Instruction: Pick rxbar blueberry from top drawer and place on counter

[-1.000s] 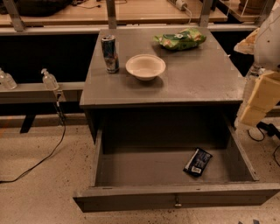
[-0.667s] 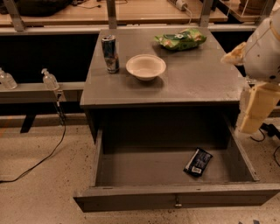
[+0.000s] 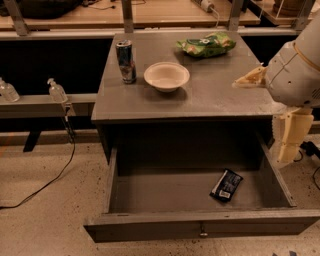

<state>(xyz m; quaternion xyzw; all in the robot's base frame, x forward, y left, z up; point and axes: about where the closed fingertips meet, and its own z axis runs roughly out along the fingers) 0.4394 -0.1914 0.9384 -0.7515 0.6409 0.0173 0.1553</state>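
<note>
The rxbar blueberry (image 3: 226, 185), a dark wrapper with a white label patch, lies flat on the floor of the top drawer (image 3: 150, 220), towards its right side. The drawer is pulled fully open, with its small knob (image 3: 202, 232) on the front panel. The counter (image 3: 215, 95) is the grey cabinet top above it. My gripper (image 3: 287, 145) hangs down at the far right, just outside the drawer's right wall, above and to the right of the bar. It holds nothing that I can see. The bulky cream arm sits above it, at the counter's right edge.
On the counter stand a drink can (image 3: 126, 61), a white bowl (image 3: 166, 76) and a green chip bag (image 3: 205, 44). A wooden tabletop (image 3: 160, 12) runs behind. Two clear bottles (image 3: 56, 91) stand on a low shelf at the left. A cable (image 3: 45, 185) lies on the floor.
My arm has moved left into view, from the frame's right edge to the counter's right edge, bringing the gripper closer to the drawer's right wall. The bar and the drawer have not moved.
</note>
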